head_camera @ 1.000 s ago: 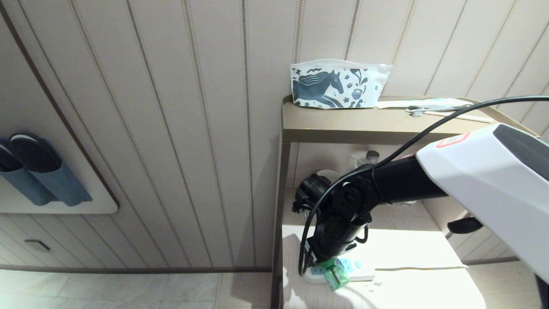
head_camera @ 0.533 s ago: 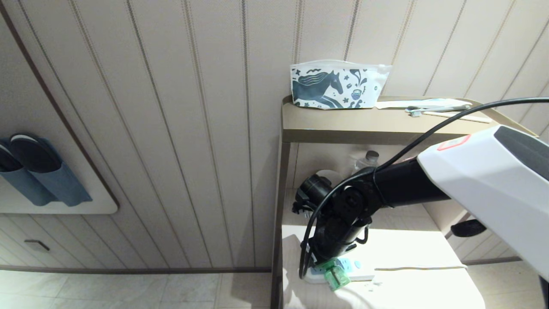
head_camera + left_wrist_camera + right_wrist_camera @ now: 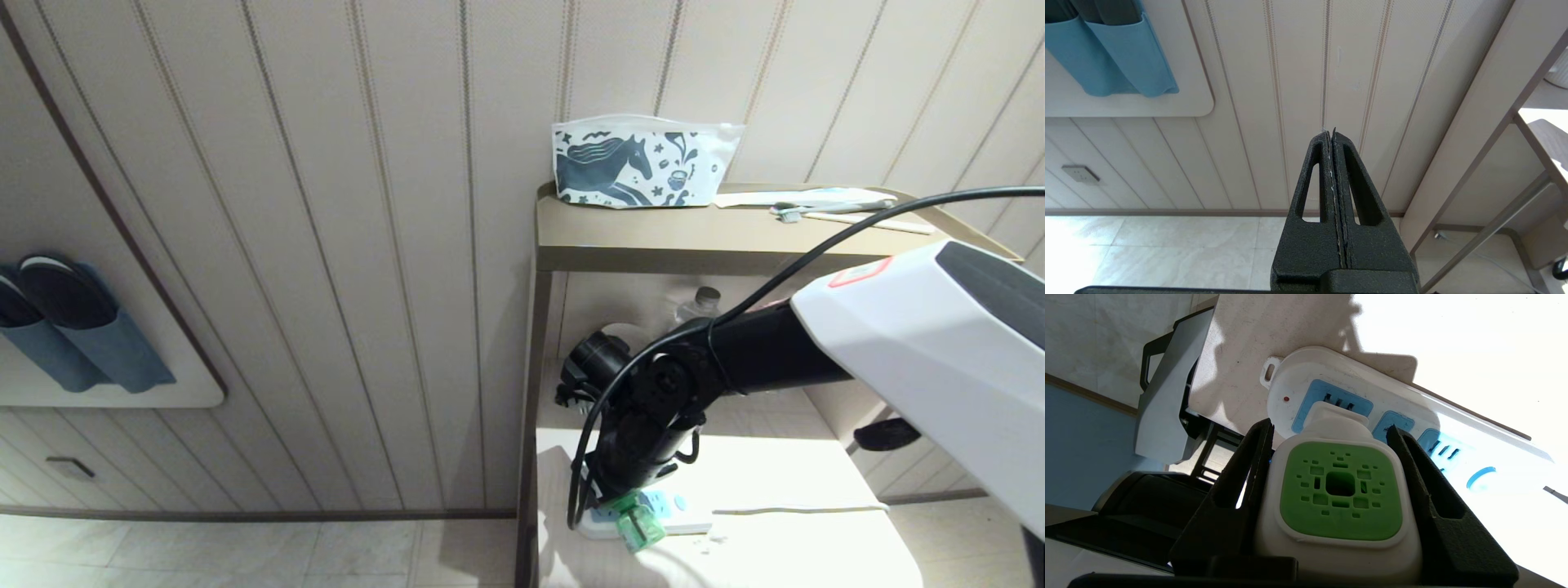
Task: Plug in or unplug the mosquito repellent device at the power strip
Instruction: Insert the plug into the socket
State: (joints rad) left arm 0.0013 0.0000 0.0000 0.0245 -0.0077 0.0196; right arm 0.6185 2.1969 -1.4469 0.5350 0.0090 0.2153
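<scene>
The mosquito repellent device is showing a rounded white body with a square green vented cap, pierced by small square holes around a larger central hole; in the head view its translucent green bottle is catching the light. No brand or readable writing is showing on it. The power strip is lying flat on the lower shelf, white with light-blue socket faces, a small red indicator dot near its looped end and a blue ring button toward its other end.

The right gripper is reaching down at about 6 o'clock in the head view and is clamping the device between its two black fingers, one pressing each white side. The device's plug end is sitting against the end socket face nearest the red dot; whether the pins are fully seated cannot be told.

The left gripper is hanging idle by the wall, fingers pressed together on nothing.
</scene>
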